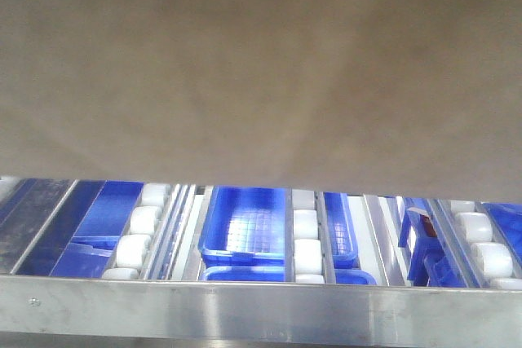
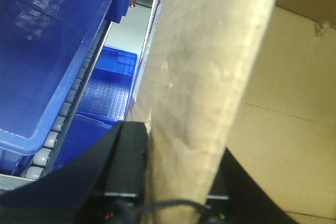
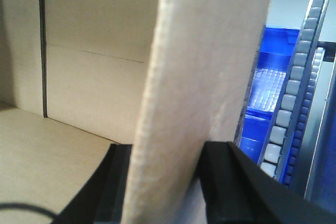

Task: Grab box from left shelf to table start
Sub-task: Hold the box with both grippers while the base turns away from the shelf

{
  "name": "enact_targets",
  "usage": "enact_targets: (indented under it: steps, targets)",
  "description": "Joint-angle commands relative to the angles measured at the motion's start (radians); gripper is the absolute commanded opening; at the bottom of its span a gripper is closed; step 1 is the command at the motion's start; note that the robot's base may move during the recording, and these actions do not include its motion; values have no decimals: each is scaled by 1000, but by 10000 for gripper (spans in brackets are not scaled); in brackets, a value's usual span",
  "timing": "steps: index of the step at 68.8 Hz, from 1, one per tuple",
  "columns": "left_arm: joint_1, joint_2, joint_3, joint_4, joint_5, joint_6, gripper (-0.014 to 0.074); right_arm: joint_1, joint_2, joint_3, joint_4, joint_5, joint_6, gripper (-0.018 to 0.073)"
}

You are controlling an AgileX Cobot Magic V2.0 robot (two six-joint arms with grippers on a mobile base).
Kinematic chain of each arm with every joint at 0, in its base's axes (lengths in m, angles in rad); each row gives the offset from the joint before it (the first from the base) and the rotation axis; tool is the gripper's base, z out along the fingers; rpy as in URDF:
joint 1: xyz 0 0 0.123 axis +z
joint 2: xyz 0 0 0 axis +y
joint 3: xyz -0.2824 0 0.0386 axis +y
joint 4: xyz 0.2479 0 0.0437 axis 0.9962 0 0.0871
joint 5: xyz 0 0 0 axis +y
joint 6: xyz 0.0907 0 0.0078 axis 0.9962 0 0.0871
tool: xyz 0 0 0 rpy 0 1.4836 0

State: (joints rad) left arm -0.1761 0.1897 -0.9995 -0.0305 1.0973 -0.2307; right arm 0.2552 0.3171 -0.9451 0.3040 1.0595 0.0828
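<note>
Across the upper two thirds of the front view, the box [image 1: 261, 63] fills the frame as one plain brown face, its lower edge hanging above the rollers [image 1: 306, 238] and blue bins [image 1: 245, 222]. I cannot tell from here whether its underside rests on anything.

At the bottom centre of the left wrist view, my left gripper [image 2: 176, 179] is clamped on one upright cardboard wall, a black finger [image 2: 126, 161] pressed to its outer face and the other against the inner side. At the bottom centre of the right wrist view, my right gripper [image 3: 167, 179] pinches the opposite wall the same way, with the box's bare inside showing at left.

Along the bottom of the front view runs the shelf [image 1: 261, 311], its shiny ledge carrying a small rivet [image 1: 33, 301] at lower left.

I judge the grasp done on both sides and the box about to leave the shelf or just clear of it. Carrying it away and setting it down on the table remain; no view shows the table.
</note>
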Motion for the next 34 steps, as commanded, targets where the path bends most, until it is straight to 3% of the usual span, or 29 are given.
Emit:
enact_targets:
  steps: [1, 34]
  targets:
    - [-26, 3, -38, -89, -92, 116, -93, -7, 17, -27, -105, -151, -24, 56]
    - [-26, 3, -38, -89, -90, 116, -93, -7, 17, -27, -105, -151, -24, 56]
